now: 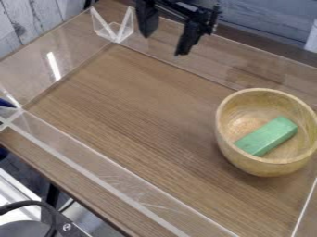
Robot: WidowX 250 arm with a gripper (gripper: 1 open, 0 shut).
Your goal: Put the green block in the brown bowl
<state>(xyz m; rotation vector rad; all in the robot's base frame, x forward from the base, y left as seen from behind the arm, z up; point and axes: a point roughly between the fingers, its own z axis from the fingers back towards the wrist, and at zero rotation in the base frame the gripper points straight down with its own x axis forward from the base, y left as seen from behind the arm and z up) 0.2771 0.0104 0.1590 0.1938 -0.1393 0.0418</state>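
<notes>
The green block (268, 137) lies flat inside the brown bowl (232, 142), which stands at the right of the wooden table. My gripper (169, 30) hangs at the top centre, well above and to the left of the bowl. Its two dark fingers stand apart with nothing between them.
A clear acrylic wall (74, 148) frames the wooden tabletop (124, 106) on all sides. A transparent bracket (114, 26) stands at the back left corner, close to the gripper. The table's front edge drops off at the lower left.
</notes>
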